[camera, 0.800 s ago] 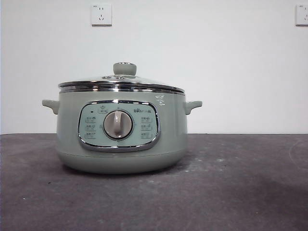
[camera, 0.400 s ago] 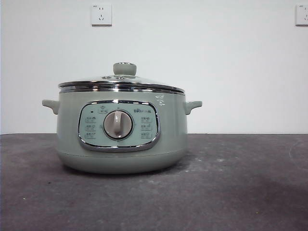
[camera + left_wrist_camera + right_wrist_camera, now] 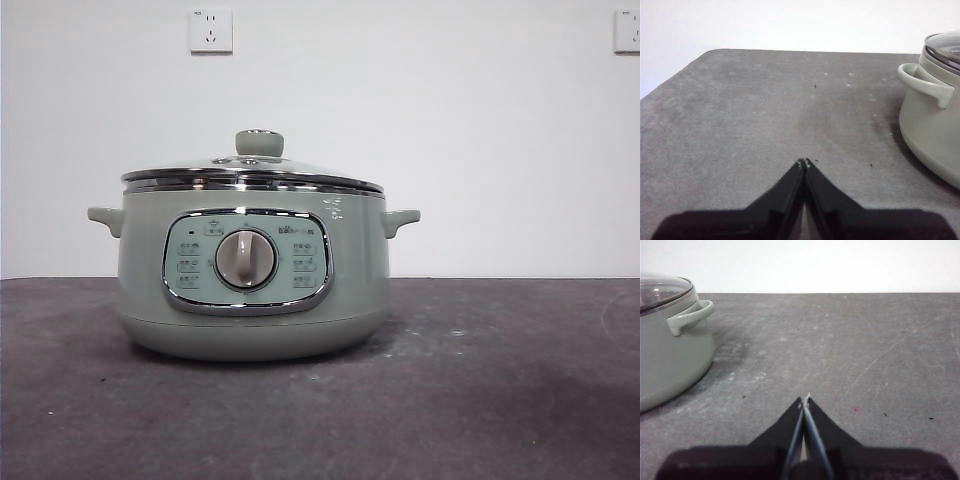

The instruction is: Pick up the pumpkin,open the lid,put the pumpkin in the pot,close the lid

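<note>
1. The sage-green pot [image 3: 253,270] stands on the dark table [image 3: 500,400], its glass lid [image 3: 252,172] seated on the rim, green knob [image 3: 259,143] up.
2. The pumpkin shows in none of the three views, so which way it lies from the pot, and which arm is nearer to it, cannot be told.
3. The left gripper [image 3: 804,162] hangs low over bare table beside one pot handle [image 3: 925,83], jaws pressed together, holding nothing.
4. The right gripper [image 3: 805,399] mirrors it beside the other handle [image 3: 690,316], jaws likewise together and empty.
5. Both sit well apart from the lid's knob; neither looks favoured for lifting it.
</note>
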